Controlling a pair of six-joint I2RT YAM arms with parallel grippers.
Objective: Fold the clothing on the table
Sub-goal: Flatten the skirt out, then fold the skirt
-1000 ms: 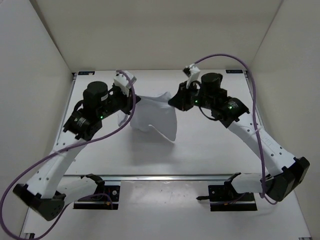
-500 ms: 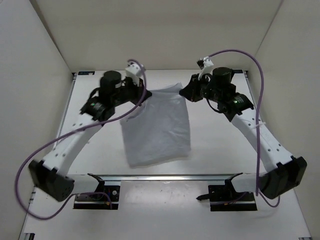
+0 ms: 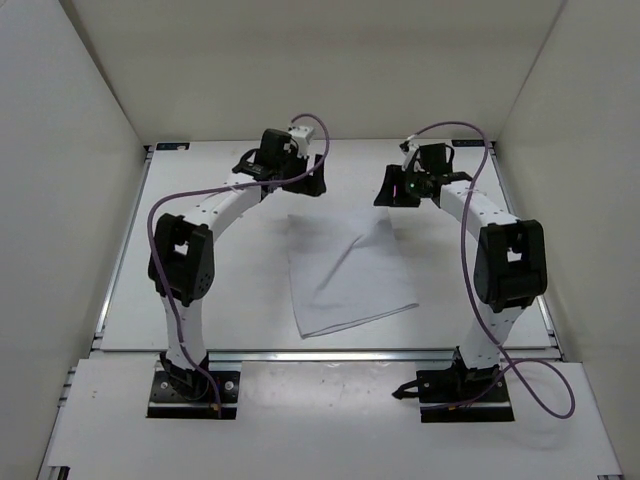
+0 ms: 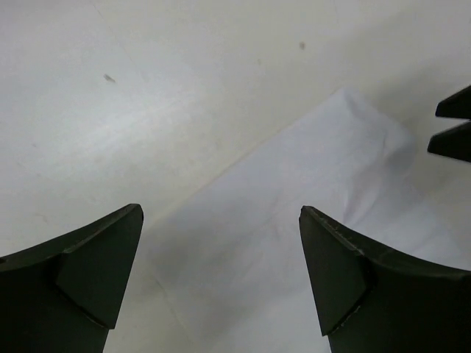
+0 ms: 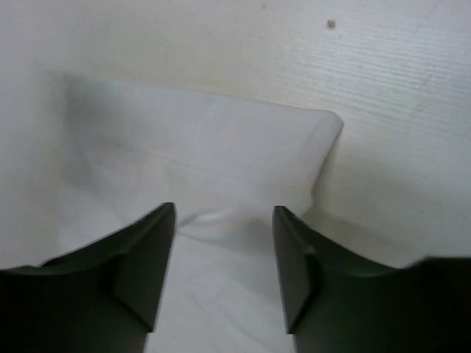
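One clothing (image 3: 345, 275), long axis near-to-far

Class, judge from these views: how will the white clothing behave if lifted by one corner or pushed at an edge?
The clothing will probably droop limply, since it lies thin and flat on the table. Pushed, it would likely bunch rather than slide whole, judging by the soft crease across it.

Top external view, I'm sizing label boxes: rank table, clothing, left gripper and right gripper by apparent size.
1. table
2. clothing
3. left gripper and right gripper: they look alike, so not ranked.
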